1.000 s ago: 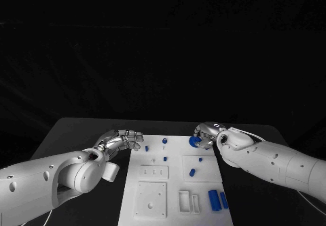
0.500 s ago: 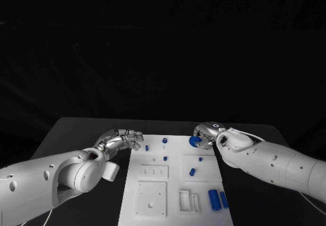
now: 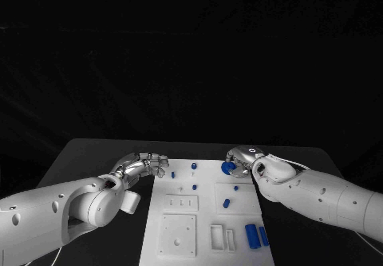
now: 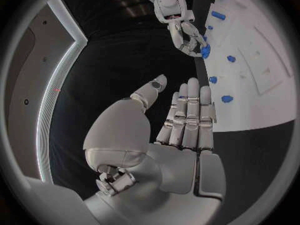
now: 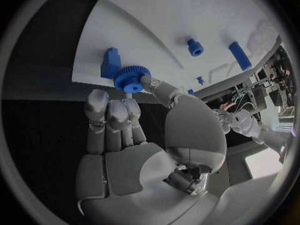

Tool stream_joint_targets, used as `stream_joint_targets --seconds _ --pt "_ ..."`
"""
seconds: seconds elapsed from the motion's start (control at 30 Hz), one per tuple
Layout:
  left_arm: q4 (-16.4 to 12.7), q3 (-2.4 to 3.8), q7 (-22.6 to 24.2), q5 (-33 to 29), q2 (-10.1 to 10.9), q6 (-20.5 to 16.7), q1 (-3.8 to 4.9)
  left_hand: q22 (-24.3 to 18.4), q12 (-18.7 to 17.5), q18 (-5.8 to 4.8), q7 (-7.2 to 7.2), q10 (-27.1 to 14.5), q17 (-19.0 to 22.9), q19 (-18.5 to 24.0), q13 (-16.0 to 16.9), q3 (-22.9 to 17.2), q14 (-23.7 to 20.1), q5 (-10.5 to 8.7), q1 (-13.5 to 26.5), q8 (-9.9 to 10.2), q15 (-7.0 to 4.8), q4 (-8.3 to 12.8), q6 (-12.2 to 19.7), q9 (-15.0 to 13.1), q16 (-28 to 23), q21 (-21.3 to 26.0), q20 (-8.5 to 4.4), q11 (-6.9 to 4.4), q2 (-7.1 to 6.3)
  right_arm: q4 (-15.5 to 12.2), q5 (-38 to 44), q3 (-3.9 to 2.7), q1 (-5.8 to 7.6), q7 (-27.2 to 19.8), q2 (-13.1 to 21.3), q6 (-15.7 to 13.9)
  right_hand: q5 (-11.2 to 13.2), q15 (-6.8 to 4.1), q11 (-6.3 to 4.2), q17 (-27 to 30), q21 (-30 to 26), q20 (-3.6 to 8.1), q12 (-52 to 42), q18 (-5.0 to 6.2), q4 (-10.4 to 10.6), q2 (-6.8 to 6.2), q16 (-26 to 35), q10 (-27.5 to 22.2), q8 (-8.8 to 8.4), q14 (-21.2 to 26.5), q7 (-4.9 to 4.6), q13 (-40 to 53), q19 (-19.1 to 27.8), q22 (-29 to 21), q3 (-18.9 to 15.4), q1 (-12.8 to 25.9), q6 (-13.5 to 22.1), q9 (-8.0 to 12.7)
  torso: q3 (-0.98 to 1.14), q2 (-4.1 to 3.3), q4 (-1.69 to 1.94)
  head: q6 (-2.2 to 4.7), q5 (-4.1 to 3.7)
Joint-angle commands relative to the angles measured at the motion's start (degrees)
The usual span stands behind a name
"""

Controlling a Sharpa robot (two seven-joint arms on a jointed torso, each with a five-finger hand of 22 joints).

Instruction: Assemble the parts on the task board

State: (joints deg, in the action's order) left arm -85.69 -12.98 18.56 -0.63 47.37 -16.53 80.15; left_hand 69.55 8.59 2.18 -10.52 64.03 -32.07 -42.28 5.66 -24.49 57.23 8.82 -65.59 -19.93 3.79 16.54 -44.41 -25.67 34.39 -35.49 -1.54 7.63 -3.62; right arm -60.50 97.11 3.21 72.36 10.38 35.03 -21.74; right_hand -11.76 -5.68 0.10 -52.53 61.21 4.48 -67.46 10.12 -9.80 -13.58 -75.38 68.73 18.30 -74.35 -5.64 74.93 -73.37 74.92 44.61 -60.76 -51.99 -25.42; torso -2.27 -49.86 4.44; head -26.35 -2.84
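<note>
— Since one second ago, did something move?
— Only slightly: the right hand [image 3: 242, 159] moved a little to the left, still pinching the blue gear [image 5: 131, 78].
— How does it look?
— Round, toothed, with a blue centre; its axis points toward the wrist camera.
— And the left hand [image 3: 144, 164]?
— Spread, holding nothing, beside the board.

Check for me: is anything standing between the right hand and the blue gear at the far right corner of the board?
Nothing visible does. The right hand already touches the blue gear with a fingertip at the far right corner of the task board. A blue block stands just beyond the gear, not between it and the hand.
</note>
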Motion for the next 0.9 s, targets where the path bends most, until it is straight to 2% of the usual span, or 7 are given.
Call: stream_joint_targets --seconds 0.03,0.2,0.53,0.73,0.9 --pt "0.00 0.03 0.59 0.22 -0.05 0.47 0.06 -0.06 -0.20 1.07 -0.08 0.09 0.07 -0.08 -0.07 -0.46 -0.43 -0.18 0.27 0.34 -0.14 -0.02 -0.19 -0.05 0.34 -0.37 -0.39 0.25 -0.27 -1.21 5.41 0.09 -0.34 5.61 0.22 -2.20 -0.27 -0.58 -0.16 -0.14 0.19 0.31 -0.59 4.88 0.52 0.12 0.37 0.77 0.30 -0.06 -0.70 1.41 -0.02 0.98 0.08 0.16 -4.50 -0.50 0.01 0.02 -0.02 0.09 0.09" --pt "-0.05 0.03 0.59 0.22 0.06 0.41 0.06 -0.06 -0.21 1.06 -0.08 0.10 0.07 -0.07 -0.07 -0.46 -0.44 -0.18 0.28 0.35 -0.14 -0.01 -0.19 -0.06 0.34 -0.38 -0.39 0.24 -0.27 -4.08 8.38 -0.16 -0.07 7.73 0.46 -3.93 -1.36 -0.77 -0.36 -0.32 0.31 0.48 -1.08 4.88 0.64 -0.33 0.45 1.44 0.47 -0.14 -0.50 1.56 -0.18 0.95 0.32 0.06 -4.93 -0.64 -0.03 0.03 -0.04 0.17 0.12" --pt "-0.16 0.04 0.64 0.22 0.07 0.33 0.06 -0.07 -0.22 1.05 -0.06 0.12 0.07 -0.06 -0.06 -0.47 -0.43 -0.18 0.30 0.35 -0.14 -0.01 -0.20 -0.08 0.35 -0.40 -0.40 0.23 -0.26 -9.62 13.78 -0.20 0.10 9.57 -0.36 -6.06 -0.30 -0.97 -0.56 -0.56 0.43 0.64 -1.72 4.88 1.43 -1.25 0.59 2.34 0.56 -0.30 -0.30 1.74 -0.45 0.88 1.26 -0.27 -5.40 -0.79 -0.04 0.02 0.02 0.48 0.39" --pt "-0.22 0.04 0.65 0.22 0.02 0.34 0.06 -0.08 -0.23 1.05 -0.06 0.13 0.07 -0.06 -0.06 -0.48 -0.43 -0.18 0.30 0.36 -0.15 0.00 -0.21 -0.09 0.35 -0.41 -0.41 0.22 -0.25 -11.67 15.74 -0.19 0.10 10.27 -2.00 -6.38 0.31 -0.99 -0.58 -0.66 0.48 0.66 -1.73 4.88 1.85 -1.68 0.67 2.44 0.53 -0.37 -0.27 1.68 -0.55 0.87 1.64 -0.38 -5.50 -0.83 -0.07 0.00 0.10 0.56 0.45" --pt "-0.24 0.04 0.67 0.22 -0.05 0.34 0.06 -0.08 -0.24 1.04 -0.06 0.14 0.07 -0.06 -0.06 -0.49 -0.43 -0.18 0.31 0.36 -0.15 0.00 -0.21 -0.10 0.35 -0.42 -0.41 0.22 -0.24 -11.76 16.39 -0.18 0.08 10.38 -3.88 -6.49 0.57 -0.99 -0.59 -0.69 0.52 0.67 -1.79 4.88 1.99 -1.78 0.71 2.52 0.52 -0.39 -0.26 1.69 -0.60 0.87 1.77 -0.44 -5.54 -0.84 -0.11 -0.02 0.12 0.60 0.60"
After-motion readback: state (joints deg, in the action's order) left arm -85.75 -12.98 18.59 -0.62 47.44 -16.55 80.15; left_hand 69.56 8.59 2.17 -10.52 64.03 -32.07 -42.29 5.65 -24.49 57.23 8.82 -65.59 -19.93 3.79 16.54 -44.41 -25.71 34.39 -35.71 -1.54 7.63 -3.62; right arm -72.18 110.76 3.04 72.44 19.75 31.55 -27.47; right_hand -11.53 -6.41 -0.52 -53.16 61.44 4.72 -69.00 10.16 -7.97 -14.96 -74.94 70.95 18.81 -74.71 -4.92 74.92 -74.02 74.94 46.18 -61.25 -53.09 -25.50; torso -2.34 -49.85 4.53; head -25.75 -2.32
